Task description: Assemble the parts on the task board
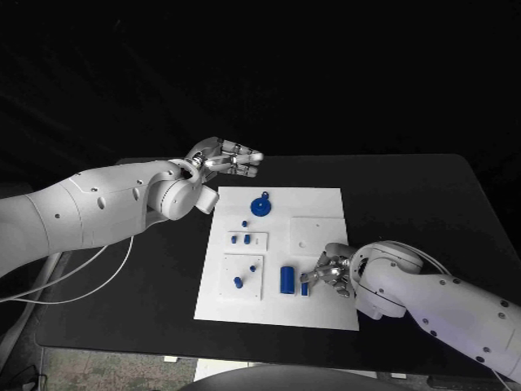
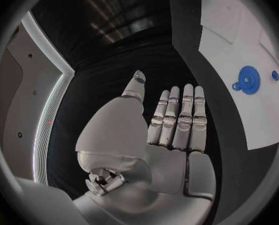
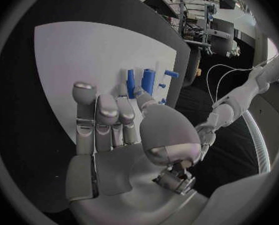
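The right hand [image 1: 334, 273], fingers apart and empty, hovers beside the blue cylinder [image 1: 287, 279] at the task board's [image 1: 319, 204] lower middle; it should descend squarely, then pinch. The left hand [image 1: 228, 157] waits part-open, upper left.

— What can't you make out on the task board [image 1: 319, 208]?
— The right hand [image 1: 334, 273] covers part of its right edge; whether a fingertip touches the small blue peg [image 1: 304, 288] beside the blue cylinder [image 1: 287, 278] is unclear.
— And in the wrist views?
— The board's far edge is cut off by the left wrist circle's rim
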Controlling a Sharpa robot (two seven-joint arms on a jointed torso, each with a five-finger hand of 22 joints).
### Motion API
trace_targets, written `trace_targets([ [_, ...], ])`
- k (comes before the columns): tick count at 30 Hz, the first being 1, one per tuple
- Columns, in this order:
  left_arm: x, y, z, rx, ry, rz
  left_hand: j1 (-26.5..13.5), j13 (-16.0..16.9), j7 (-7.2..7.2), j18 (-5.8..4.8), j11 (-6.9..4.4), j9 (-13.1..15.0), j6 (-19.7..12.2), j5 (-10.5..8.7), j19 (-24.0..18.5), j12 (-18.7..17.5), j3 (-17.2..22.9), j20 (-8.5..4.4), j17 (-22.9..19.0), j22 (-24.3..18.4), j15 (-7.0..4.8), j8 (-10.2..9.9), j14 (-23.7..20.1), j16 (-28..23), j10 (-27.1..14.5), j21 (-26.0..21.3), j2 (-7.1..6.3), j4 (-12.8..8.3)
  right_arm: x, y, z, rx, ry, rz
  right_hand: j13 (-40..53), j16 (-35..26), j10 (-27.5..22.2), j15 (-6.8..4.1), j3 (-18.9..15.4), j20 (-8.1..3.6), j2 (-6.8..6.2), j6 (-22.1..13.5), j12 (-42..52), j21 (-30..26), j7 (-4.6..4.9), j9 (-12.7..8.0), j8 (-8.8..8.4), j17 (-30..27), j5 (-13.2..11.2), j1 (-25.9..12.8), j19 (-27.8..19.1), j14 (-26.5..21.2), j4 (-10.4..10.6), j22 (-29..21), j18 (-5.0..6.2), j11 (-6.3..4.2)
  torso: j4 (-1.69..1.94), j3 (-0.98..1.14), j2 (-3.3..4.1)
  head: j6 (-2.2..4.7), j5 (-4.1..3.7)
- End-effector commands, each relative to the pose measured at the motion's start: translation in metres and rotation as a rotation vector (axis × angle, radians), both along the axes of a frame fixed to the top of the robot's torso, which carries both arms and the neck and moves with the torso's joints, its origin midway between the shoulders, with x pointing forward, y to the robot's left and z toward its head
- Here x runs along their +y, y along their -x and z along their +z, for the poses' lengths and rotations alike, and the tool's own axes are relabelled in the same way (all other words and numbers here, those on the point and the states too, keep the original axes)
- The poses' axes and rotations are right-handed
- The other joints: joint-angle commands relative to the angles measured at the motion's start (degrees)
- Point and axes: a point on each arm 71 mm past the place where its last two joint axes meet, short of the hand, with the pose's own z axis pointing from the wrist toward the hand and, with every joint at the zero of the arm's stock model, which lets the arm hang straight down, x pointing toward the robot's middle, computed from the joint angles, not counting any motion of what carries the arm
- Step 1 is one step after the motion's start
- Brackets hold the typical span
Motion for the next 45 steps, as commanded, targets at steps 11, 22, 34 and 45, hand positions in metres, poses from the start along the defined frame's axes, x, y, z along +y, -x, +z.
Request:
trace_targets([
  [11, -0.002, 0.001, 0.000, 0.002, 0.002, -0.019, 0.01, 0.07, 0.15, -0.74, 0.22, 0.09, -0.27, -0.02, 0.34, 0.11, 0.01, 0.04, 0.00, -0.07, 0.10, -0.13, 0.35, -0.20, -0.27, 0.34, 0.41, 0.30, 0.000, -0.001, -0.002, -0.007, -0.009, 0.019, -0.02, -0.25, 0.03, -0.39, 7.35, -0.21, 0.61, 0.31, 0.07, -0.39, -0.05, 0.24, 0.19, -0.12, -3.06, -2.07, 2.93, 0.07, -1.48, -0.07, -0.04, -0.23, 0.00, 0.00, 0.03, -0.08, -0.04],
  [22, -0.002, 0.001, 0.000, 0.004, -0.001, -0.020, 0.10, 0.07, 0.17, -0.74, 0.22, 0.09, -0.27, 0.05, 0.35, 0.12, -0.02, 0.03, 0.00, -0.07, 0.09, -0.13, 0.36, -0.20, -0.28, 0.35, 0.47, 0.15, 0.002, 0.001, -0.007, 0.023, -0.003, 0.054, -0.07, -0.25, 0.13, -0.25, 13.75, -0.08, 1.00, 1.03, 0.14, -0.41, -0.05, 0.73, 0.22, -0.15, -3.62, 0.48, 2.87, 0.09, -7.80, 0.08, -0.19, -0.18, 0.00, 0.01, 0.02, -0.26, -0.09],
  [34, -0.002, 0.001, 0.000, 0.004, -0.003, -0.021, 0.09, 0.07, 0.19, -0.74, 0.24, 0.08, -0.32, -0.05, 0.34, 0.12, -0.04, 0.04, 0.00, -0.07, 0.09, -0.15, 0.36, -0.20, -0.31, 0.35, 0.51, 0.14, 0.002, 0.001, -0.010, 0.015, 0.002, 0.056, -0.02, -0.13, 0.30, -0.20, 13.42, -0.08, 1.39, 1.21, 0.24, -0.25, -0.03, 0.90, 0.22, 0.02, -4.52, 1.56, 2.90, 0.12, -8.78, 0.37, -0.33, -0.16, -0.03, 0.02, 0.03, -0.38, -0.10],
  [45, -0.002, 0.000, 0.000, -0.001, -0.003, -0.018, 0.09, 0.07, 0.19, -0.74, 0.24, 0.08, -0.32, -0.05, 0.34, 0.12, -0.04, 0.04, 0.00, -0.07, 0.09, -0.15, 0.36, -0.20, -0.31, 0.35, 0.51, 0.14, -0.006, -0.001, -0.008, -0.015, -0.021, 0.026, -0.23, -0.20, 0.07, -0.34, 8.46, -0.19, -1.71, 1.22, -0.11, -0.36, -0.39, 0.83, 0.18, -0.08, 3.46, -1.39, 2.93, 0.09, -6.56, 0.43, -0.20, -0.29, -0.01, -0.01, -0.05, 0.22, -0.41],
])
